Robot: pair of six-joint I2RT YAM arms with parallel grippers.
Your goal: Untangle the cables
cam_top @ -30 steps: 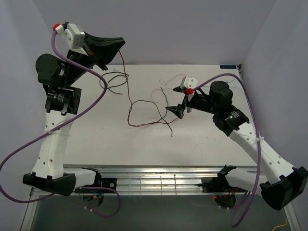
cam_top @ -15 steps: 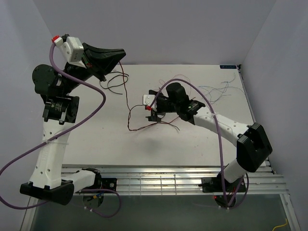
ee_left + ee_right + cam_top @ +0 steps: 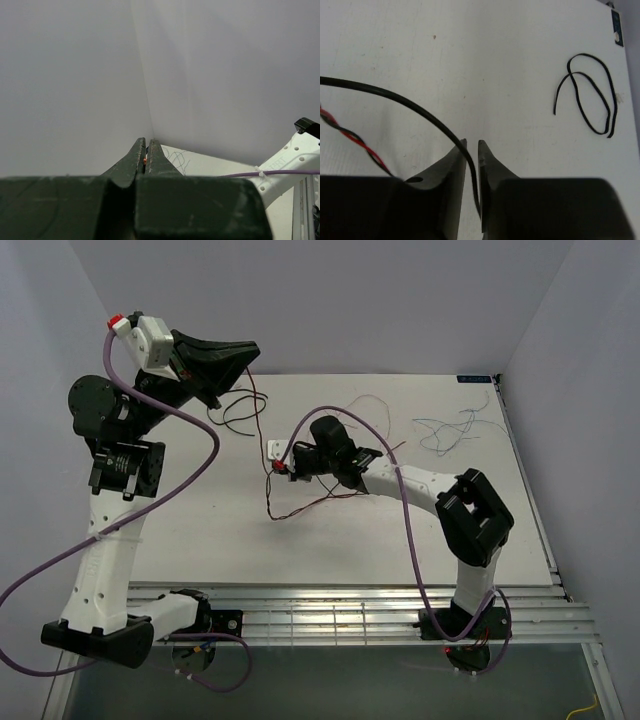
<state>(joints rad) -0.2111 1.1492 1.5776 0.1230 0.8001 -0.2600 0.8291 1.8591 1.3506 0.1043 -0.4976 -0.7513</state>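
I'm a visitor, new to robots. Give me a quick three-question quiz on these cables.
1. True or false: the left gripper is shut on the red cable.
2. Which cable runs between the right gripper's fingers? A pink; B black cable; C red.
3. Fill in: the pale blue-grey cable lies loose near the table's ____ edge in the top view.
Key: 1 true; 2 B; 3 right.

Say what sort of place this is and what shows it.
Probably a robotics lab cell: plain pale walls around a white tabletop, two white-and-black robot arms bolted at its edge, thin loose cables.
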